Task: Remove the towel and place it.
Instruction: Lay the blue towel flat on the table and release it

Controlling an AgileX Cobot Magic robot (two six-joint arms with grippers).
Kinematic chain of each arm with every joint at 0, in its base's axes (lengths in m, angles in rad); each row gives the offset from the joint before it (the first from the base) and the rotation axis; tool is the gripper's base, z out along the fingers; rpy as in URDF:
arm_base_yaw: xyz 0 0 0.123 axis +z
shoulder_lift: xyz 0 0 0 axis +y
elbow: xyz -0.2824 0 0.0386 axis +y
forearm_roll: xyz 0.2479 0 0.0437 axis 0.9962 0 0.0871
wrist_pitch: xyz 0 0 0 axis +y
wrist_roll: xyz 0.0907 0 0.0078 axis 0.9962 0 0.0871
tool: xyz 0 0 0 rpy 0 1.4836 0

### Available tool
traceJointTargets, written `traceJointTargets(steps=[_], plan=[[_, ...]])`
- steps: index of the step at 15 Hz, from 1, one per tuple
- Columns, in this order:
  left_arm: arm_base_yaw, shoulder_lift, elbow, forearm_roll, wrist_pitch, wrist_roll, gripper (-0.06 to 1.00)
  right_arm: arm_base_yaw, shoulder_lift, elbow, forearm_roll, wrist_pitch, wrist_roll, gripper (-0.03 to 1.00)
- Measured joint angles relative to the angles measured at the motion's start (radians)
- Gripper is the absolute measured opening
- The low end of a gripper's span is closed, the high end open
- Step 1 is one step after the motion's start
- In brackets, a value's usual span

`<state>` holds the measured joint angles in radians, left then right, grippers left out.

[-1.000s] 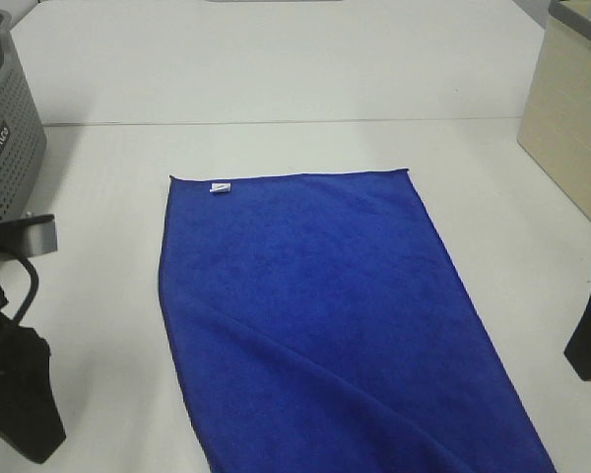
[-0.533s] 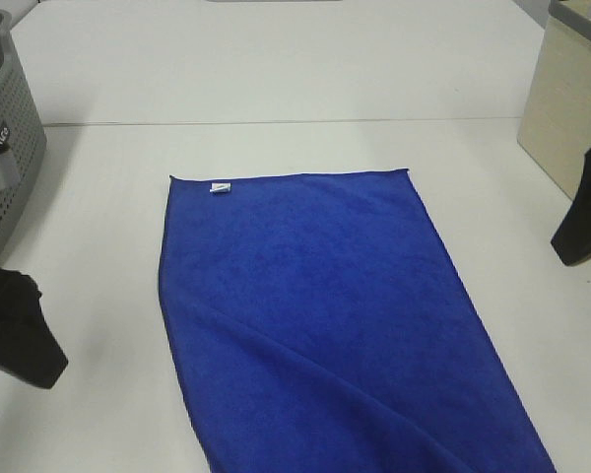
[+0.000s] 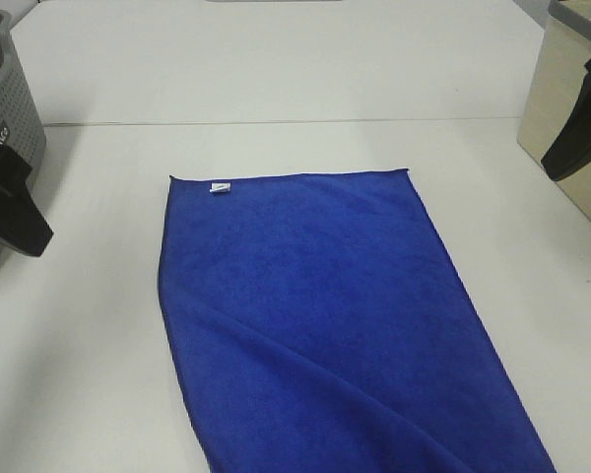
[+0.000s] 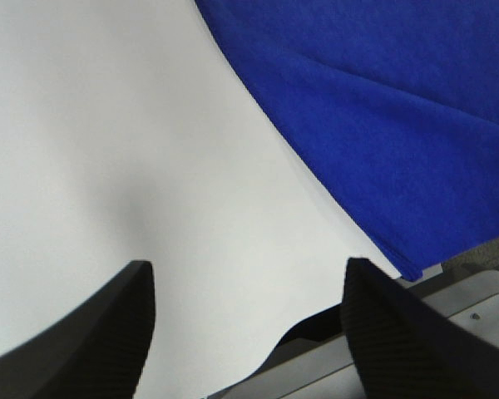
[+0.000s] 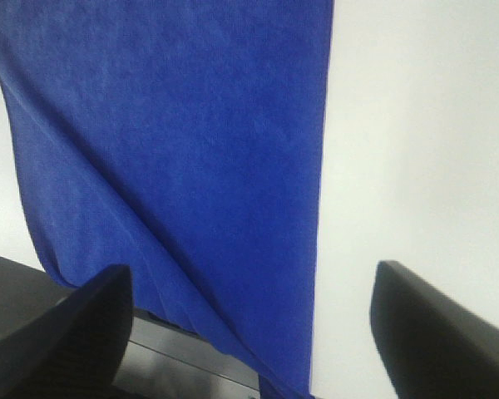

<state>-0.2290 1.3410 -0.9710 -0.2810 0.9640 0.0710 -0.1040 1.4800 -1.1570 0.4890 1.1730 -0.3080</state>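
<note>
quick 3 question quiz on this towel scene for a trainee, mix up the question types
1. True or false: the left claw is gripping the towel.
2. Multiple choice: where on the towel is the white tag?
A) at the short edge at the top of the overhead view, near its left corner
B) in the middle of the cloth
C) on the long right edge
3. Fill in: the towel lies spread out on the white ____.

Key: 1 false, the claw is open with nothing between its fingers; 2 A; 3 table.
</note>
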Motion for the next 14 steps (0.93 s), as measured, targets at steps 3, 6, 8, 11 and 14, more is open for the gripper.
traceJointTargets(steps=[3, 6, 8, 11, 14], plan=[[0.076, 0.012, -0.034, 0.006, 0.003, 0.002, 0.62, -0.021, 0.069, -0.056, 0.041, 0.022, -0.058, 0.77], [0.141, 0.092, -0.084, 0.006, 0.016, 0.037, 0.62, -0.021, 0.186, -0.169, 0.048, 0.042, -0.076, 0.77], [0.155, 0.170, -0.147, -0.007, 0.021, 0.049, 0.62, -0.021, 0.266, -0.267, 0.048, 0.042, -0.076, 0.77], [0.155, 0.310, -0.270, -0.078, 0.021, 0.086, 0.62, -0.021, 0.349, -0.385, 0.048, 0.042, -0.076, 0.77], [0.155, 0.463, -0.401, -0.163, 0.021, 0.127, 0.62, -0.021, 0.415, -0.438, 0.067, 0.044, -0.077, 0.77]])
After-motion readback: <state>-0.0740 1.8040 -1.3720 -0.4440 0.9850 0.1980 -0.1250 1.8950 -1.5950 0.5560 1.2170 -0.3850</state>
